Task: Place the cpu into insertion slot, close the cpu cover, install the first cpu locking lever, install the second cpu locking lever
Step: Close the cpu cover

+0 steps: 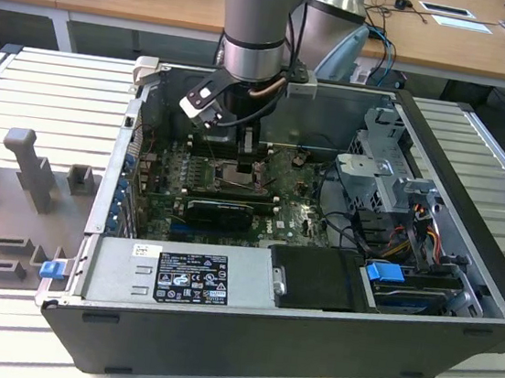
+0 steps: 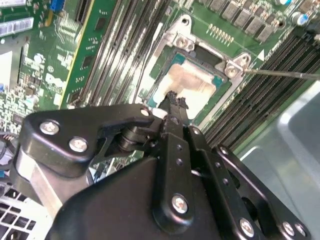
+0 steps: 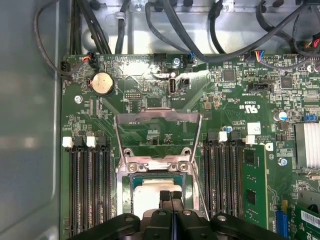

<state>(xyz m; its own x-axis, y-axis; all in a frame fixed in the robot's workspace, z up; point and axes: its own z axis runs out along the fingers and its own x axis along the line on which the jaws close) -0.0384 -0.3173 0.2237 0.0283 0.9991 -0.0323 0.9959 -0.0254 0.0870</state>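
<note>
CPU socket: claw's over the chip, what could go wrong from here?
1. The claw is shut with its tips at the cpu in the insertion slot; a sideways drag might unseat it.
2. The cpu cover stands open with a loose lever alongside; the claw could snag either.

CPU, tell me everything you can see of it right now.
The cpu is a small flat square chip with a pale silver-grey metal top that catches the light, edged in green. It lies flat and uncovered in the insertion slot on the motherboard; the cpu cover is swung open beyond it. The gripper hangs with shut fingers right over one edge, hiding part of it; contact cannot be told.
</note>
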